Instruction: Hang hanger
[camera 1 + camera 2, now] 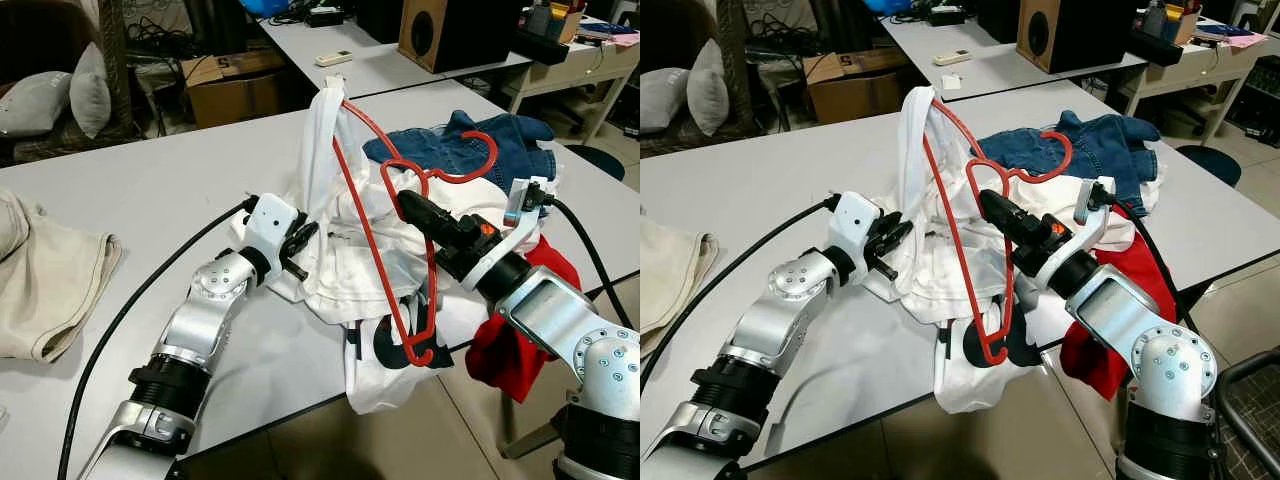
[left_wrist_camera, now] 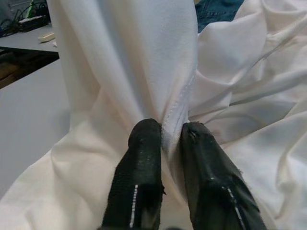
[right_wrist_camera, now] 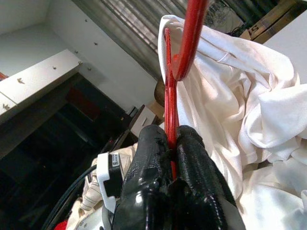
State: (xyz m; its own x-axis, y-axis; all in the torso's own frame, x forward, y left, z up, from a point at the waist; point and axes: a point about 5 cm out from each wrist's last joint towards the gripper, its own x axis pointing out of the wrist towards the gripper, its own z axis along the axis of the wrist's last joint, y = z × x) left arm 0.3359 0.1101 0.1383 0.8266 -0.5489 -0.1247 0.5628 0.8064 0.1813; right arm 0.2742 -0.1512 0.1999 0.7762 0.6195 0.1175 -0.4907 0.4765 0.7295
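A red plastic hanger (image 1: 375,215) stands tilted above the white table (image 1: 150,190), one arm tucked up inside a white shirt (image 1: 330,240) that drapes from it. My right gripper (image 1: 408,205) is shut on the hanger just below its hook (image 3: 169,139). My left gripper (image 1: 300,245) pinches a fold of the white shirt (image 2: 165,139) at the garment's left side, fingers (image 2: 141,158) shut on the cloth. The shirt's lower part hangs over the table's front edge.
Blue jeans (image 1: 470,150) lie behind the hanger and a red garment (image 1: 520,330) hangs off the table under my right arm. A beige cloth (image 1: 45,275) lies at the left. Cardboard box (image 1: 235,85), speaker (image 1: 425,35) and another table stand beyond.
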